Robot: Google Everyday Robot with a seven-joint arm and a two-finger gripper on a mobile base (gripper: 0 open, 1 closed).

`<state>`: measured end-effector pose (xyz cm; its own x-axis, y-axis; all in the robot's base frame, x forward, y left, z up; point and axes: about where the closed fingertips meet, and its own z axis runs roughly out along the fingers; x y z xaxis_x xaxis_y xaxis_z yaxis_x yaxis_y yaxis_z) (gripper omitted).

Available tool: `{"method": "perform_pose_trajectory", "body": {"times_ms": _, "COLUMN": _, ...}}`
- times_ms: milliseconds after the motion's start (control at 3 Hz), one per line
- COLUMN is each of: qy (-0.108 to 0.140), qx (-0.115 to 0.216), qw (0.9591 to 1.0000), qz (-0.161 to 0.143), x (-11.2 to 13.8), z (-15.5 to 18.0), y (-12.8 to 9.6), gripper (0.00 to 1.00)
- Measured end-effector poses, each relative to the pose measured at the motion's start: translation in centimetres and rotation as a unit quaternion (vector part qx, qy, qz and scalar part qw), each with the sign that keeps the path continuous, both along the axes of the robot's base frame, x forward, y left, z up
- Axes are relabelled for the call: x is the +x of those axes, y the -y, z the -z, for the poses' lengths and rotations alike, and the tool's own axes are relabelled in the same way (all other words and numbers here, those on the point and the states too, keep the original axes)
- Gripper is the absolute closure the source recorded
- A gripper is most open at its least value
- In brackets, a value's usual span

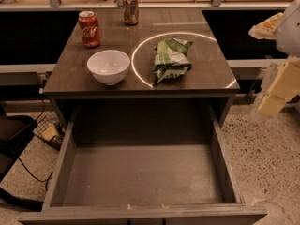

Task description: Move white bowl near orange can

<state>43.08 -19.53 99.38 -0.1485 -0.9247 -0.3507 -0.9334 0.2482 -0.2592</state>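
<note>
White bowl (108,65) is sitting front left on the tabletop (206,74), well apart from the orange can (131,8) at the back edge. End effector (276,95) is hanging right of the tabletop; we are not telling whether it is apart or together. Risks we are logging: red cola can (89,28) near the path toppling, glossy rim slipping, bowl dropping into the open drawer (140,172).
</note>
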Motion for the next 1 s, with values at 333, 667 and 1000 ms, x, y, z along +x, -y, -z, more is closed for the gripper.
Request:
{"method": "perform_pose_trajectory", "body": {"times_ms": 333, "qy": 0.0, "qx": 0.0, "qw": 1.0, "qz": 0.0, "x": 0.0, "z": 0.0, "y": 0.0, "gripper": 0.0}}
{"method": "perform_pose_trajectory", "body": {"times_ms": 667, "qy": 0.021, "qx": 0.003, "qw": 0.9993, "qz": -0.032, "x": 0.7, "z": -0.3, "y": -2.7, "gripper": 0.0}}
{"method": "perform_pose_trajectory", "body": {"times_ms": 1000, "qy": 0.051, "qx": -0.001, "qw": 0.9957, "qz": -0.078, "x": 1.9, "z": -0.9, "y": -6.1, "gripper": 0.0}}
